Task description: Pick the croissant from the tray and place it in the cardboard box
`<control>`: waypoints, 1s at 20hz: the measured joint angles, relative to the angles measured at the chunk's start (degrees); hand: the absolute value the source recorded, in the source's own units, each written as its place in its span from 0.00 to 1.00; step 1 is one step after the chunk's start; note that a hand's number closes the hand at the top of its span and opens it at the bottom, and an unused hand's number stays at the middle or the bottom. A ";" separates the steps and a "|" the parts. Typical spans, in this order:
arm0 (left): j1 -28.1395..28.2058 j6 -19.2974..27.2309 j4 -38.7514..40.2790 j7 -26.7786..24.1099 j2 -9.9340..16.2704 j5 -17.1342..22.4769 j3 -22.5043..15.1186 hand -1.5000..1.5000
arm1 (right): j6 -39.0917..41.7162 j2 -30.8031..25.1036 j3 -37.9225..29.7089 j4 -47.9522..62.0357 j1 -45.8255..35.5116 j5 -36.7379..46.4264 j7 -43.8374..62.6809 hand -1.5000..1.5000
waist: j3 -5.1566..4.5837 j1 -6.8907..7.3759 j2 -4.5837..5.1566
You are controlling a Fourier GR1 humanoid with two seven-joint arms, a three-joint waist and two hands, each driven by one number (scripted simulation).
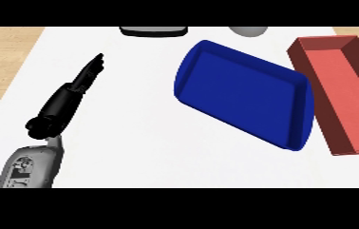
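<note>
Head view. White desk (pixel 140 142) fills most of the frame; a strip of wood-toned surface shows past its far-left edge.

Left hand (pixel 70 97) comes in from the lower left on a grey forearm (pixel 28 168). Black fingers (pixel 91 69) lie straight and together, pointing up and slightly right toward the far side of the desk. Nothing between fingers and thumb; the hand holds nothing. Whether it touches the desk or hangs just above it, cannot tell.

Right hand: does not show anywhere in this view.

Blue tray (pixel 242 92) sits well to the right of the left hand, apart from it, turned at a diagonal so one rounded corner points to the far side. Raised rim all round, flat blue floor. No croissant shows on the tray floor, and none shows elsewhere on the desk; its whereabouts cannot be told from this view.

Red-brown box (pixel 336 88), open-topped and long, lies further right still, just beside the tray's right rim and running off the right edge. Inside walls and floor visible, no croissant visible in the part that shows.

Beyond the fingertips, at the far edge: a grey, flat object with a black rim (pixel 153 31), cut off by the frame. Right of that, a grey rounded object (pixel 247 31), also cut off.
</note>
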 measured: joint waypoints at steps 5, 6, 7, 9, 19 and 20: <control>-0.80 0.13 -0.34 0.89 -0.15 -0.22 0.05 0.50 | 6.64 -1.84 -0.99 2.98 1.28 -2.10 -3.43 0.00 | 0.01 -0.05 -0.04; -0.53 0.12 -1.01 1.29 -0.41 -0.15 -0.18 0.50 | 8.07 -2.37 -1.21 3.12 1.57 -2.69 -5.00 0.00 | 0.01 -0.08 -0.09; -0.67 0.07 -0.74 1.21 -0.29 -0.15 0.00 0.50 | 8.94 -2.72 -1.40 3.13 1.77 -3.23 -6.76 0.00 | 0.01 -0.09 -0.08; -0.01 -0.18 0.15 -0.23 0.22 -0.09 0.63 0.50 | 9.23 -2.89 -2.19 2.44 2.78 -4.76 -10.67 0.00 | 0.00 -0.32 -0.15; 0.49 -0.09 -0.38 0.54 0.24 0.13 1.10 0.50 | -5.72 -0.77 -20.91 -4.34 1.84 -24.15 -23.54 0.00 | 0.23 -1.26 -0.45; 0.61 -0.03 -0.42 0.40 0.11 0.17 1.11 0.50 | -6.61 -0.81 -23.16 -4.61 2.25 -26.38 -24.53 0.00 | 0.21 -1.28 -0.42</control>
